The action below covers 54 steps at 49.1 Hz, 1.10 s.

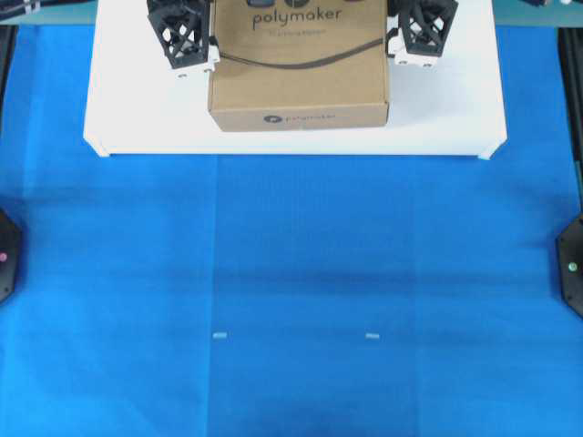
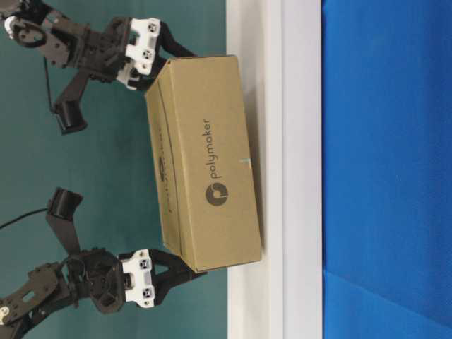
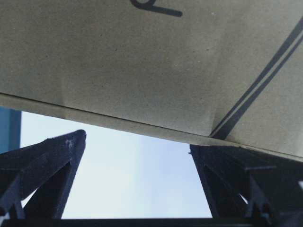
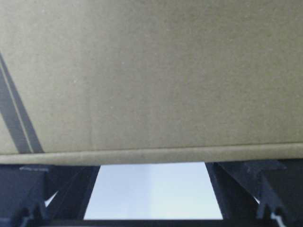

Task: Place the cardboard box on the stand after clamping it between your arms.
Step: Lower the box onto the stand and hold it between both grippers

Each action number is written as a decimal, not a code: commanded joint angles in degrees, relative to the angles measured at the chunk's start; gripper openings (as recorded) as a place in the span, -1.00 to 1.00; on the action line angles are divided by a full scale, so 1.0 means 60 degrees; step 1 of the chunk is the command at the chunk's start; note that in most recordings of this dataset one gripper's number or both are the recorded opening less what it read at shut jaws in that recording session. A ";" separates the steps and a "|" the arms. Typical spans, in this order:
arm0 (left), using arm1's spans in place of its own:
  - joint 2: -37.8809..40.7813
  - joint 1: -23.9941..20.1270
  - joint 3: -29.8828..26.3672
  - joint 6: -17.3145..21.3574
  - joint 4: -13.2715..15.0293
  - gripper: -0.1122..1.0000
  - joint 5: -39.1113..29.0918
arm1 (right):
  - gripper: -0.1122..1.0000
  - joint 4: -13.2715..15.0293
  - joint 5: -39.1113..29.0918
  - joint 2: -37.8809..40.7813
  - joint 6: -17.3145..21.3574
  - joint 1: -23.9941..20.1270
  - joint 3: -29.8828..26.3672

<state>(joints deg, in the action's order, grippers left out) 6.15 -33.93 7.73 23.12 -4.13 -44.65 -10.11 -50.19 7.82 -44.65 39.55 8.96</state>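
Observation:
The brown cardboard box (image 1: 299,68), printed "polymaker", is held tilted over the white stand (image 1: 137,118) at its back middle, with its right end raised. My left gripper (image 1: 196,41) is at the box's left side and my right gripper (image 1: 410,36) at its right side, so the box is clamped between the two arms. Both have their fingers spread wide and hold nothing between the fingers. In the left wrist view (image 3: 137,142) one fingertip meets the box (image 3: 142,61) and the other stands just off it. In the right wrist view (image 4: 151,166) both fingers reach the box (image 4: 151,75).
The stand is much wider than the box, with bare white top on both sides and in front (image 1: 437,118). Blue cloth (image 1: 291,291) covers the table in front of it. Black arm bases stand at the table's left (image 1: 5,255) and right (image 1: 572,264) edges.

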 commanded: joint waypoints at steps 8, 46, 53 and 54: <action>-0.0161 0.0439 -0.1143 -0.0322 0.0220 0.77 0.0645 | 0.95 -0.1055 0.0732 0.0073 0.0190 -0.0483 -0.0352; -0.0469 0.0220 0.0630 -0.0410 0.0234 0.77 0.1465 | 0.95 -0.1069 0.1465 0.0220 -0.0513 0.0161 0.0557; -0.0688 0.0146 0.0981 -0.0322 0.0220 0.78 0.1729 | 0.95 -0.1128 0.1479 0.0103 -0.0498 0.0278 0.0601; -0.0703 0.0117 0.1011 -0.0322 0.0220 0.77 0.1758 | 0.95 -0.1143 0.1494 0.0103 -0.0498 0.0322 0.0615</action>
<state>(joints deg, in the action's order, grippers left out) 3.43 -34.28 14.68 23.03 -4.04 -38.76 -13.97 -43.86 10.55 -48.60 42.28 13.97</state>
